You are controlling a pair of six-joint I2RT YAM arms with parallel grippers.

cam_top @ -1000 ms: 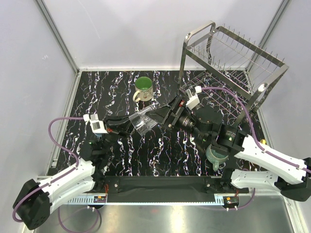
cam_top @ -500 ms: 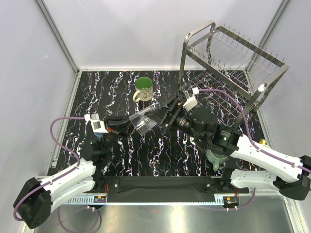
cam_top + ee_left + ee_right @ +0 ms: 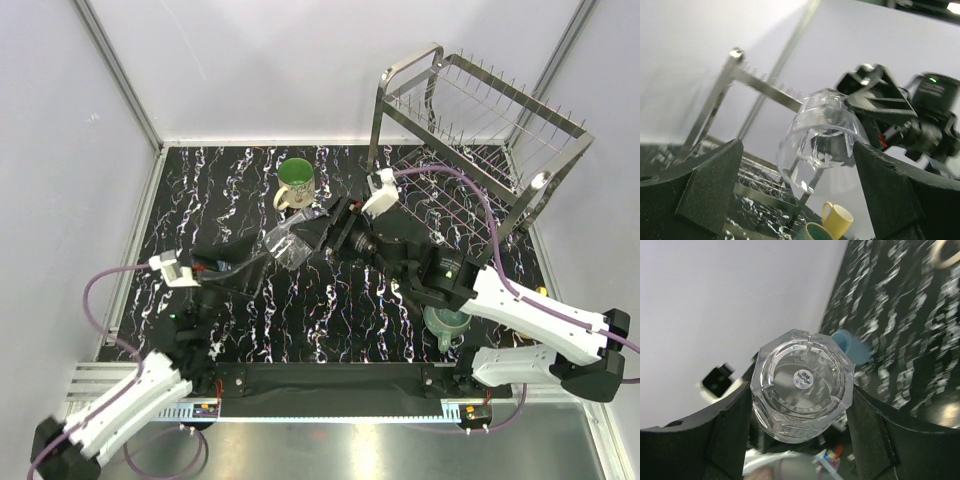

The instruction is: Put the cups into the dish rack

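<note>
The tumbler [image 3: 285, 245] lies tilted - base to the right, pinched by the 2 fingers of the right gripper [image 3: 800, 390], mouth left toward the left gripper [image 3: 797, 150], spread, not touching.

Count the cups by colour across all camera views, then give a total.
cream mug: 1
glass tumbler: 1
teal mug: 1
yellow mug: 1
blue cup: 1
Total: 5
</note>
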